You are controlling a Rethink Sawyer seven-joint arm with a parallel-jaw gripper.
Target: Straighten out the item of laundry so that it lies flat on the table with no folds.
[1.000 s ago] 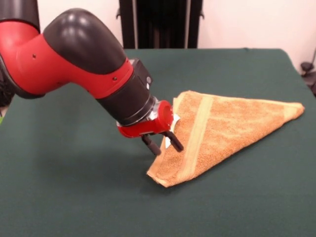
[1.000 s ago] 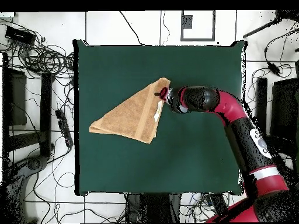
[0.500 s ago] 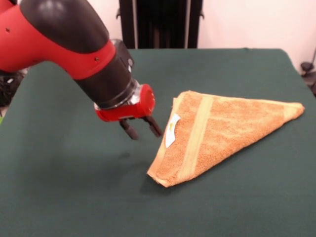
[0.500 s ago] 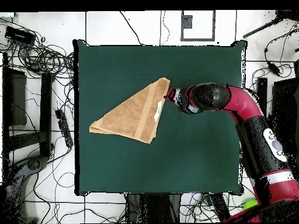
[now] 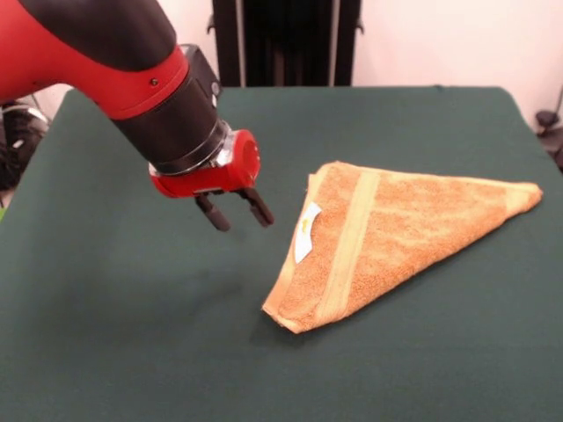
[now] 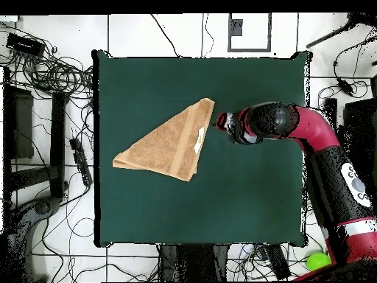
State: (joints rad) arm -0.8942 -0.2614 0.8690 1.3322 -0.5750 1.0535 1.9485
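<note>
The orange-tan towel (image 5: 387, 233) lies on the dark green table (image 5: 132, 334), folded over into a triangle, with a woven band across it and a small white label (image 5: 306, 232) on its left edge. In the overhead view the towel (image 6: 168, 144) sits left of centre. My gripper (image 5: 236, 212) hangs open and empty above the table, a little to the left of the towel and clear of it. In the overhead view the gripper (image 6: 217, 121) is just right of the towel's upper corner.
My red and black arm (image 6: 316, 147) reaches in from the right side of the overhead view. Cables and stands (image 6: 44, 74) lie on the floor around the table. A dark frame (image 5: 281, 40) stands behind the table's far edge.
My gripper has let go of the towel's left edge, lifted, and drawn away from it. The towel has stayed folded in a triangle.
</note>
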